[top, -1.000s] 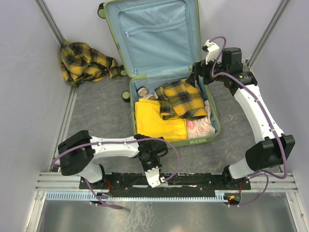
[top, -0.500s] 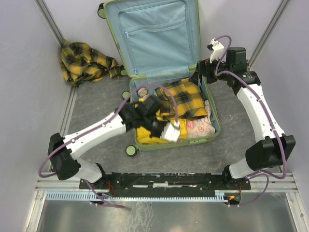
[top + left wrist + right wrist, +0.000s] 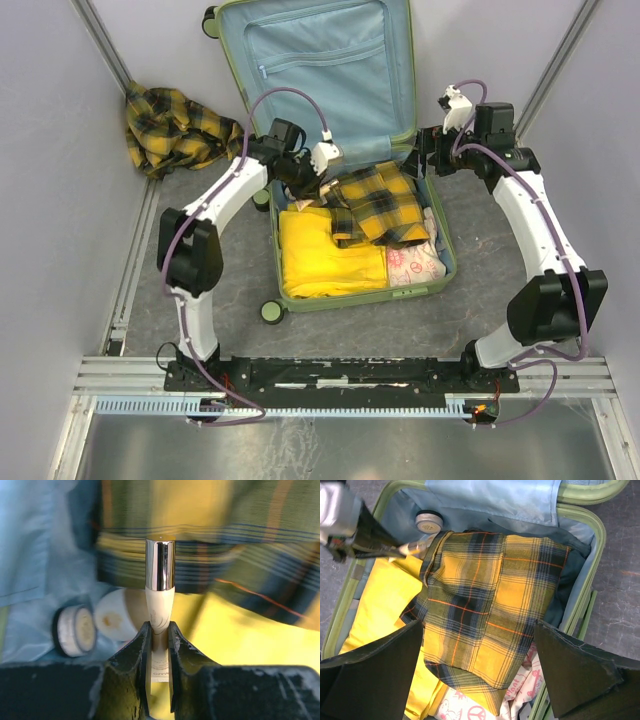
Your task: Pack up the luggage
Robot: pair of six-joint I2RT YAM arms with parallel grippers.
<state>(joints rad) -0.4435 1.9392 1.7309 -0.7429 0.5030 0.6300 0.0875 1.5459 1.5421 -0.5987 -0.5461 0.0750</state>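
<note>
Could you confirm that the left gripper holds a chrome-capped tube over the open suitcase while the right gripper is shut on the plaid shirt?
Not quite: the right wrist view shows the right gripper open above the plaid shirt, gripping nothing. The rest is right.

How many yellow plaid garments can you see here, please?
2. One plaid garment lies inside the luggage, over the other packed clothes; the second plaid garment is heaped on the table left of the luggage. Others may be hidden underneath.

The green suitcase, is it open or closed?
Open: the suitcase lid is swung back, blue lining showing, with a plaid shirt inside the base.
</note>
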